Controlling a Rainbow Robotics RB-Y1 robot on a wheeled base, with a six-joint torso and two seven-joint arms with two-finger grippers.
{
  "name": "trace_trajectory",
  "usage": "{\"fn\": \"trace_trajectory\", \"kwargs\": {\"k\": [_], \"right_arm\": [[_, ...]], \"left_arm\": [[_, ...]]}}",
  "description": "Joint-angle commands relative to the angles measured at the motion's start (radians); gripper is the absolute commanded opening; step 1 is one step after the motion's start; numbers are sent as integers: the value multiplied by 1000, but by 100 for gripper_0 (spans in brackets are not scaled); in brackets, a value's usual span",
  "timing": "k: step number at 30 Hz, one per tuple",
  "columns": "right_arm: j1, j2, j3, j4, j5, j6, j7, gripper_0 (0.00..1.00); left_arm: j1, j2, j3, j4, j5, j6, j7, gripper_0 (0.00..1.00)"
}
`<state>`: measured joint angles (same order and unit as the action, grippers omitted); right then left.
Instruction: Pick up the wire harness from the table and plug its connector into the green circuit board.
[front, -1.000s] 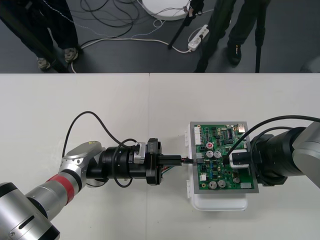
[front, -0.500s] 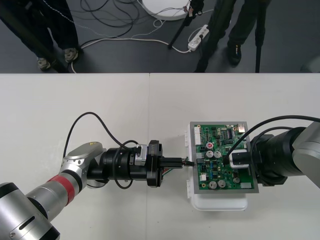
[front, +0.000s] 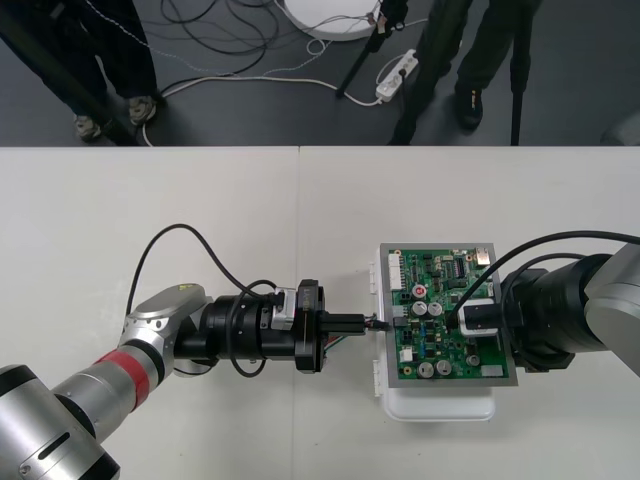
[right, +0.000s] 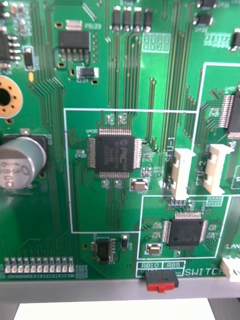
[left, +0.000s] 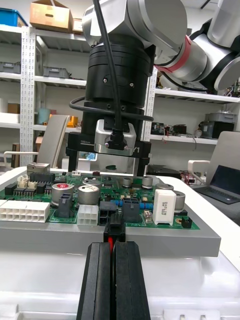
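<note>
The green circuit board lies on its white base right of the table's middle. My left gripper reaches in level from the left, its tips at the board's left edge. In the left wrist view its fingers are shut on the wire harness: a red wire runs between them and the black plug sits against a black connector on the board's edge. Whether the plug is fully seated I cannot tell. My right gripper stands over the board's right side, fingers apart, holding nothing. The right wrist view looks closely down on the board.
The left arm's black cable loops over the table left of the board. The grey frame around the board sits on the white base. Bare table lies behind and left of the board.
My left gripper has edged slightly toward the board with the harness in it. The right arm has held still.
</note>
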<state>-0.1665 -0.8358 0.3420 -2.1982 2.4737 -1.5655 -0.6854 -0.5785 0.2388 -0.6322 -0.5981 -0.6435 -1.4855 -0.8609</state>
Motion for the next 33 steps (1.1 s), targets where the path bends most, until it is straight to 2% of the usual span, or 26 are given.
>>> {"fn": "trace_trajectory", "kwargs": {"k": [1, 33], "right_arm": [[-28, 11, 15, -26, 14, -5, -49, 100], [-28, 26, 15, -28, 10, -5, -51, 100]], "left_arm": [[-35, -19, -20, -5, 16, 28, -121, 0], [-41, -29, -21, -6, 22, 39, -121, 0]]}}
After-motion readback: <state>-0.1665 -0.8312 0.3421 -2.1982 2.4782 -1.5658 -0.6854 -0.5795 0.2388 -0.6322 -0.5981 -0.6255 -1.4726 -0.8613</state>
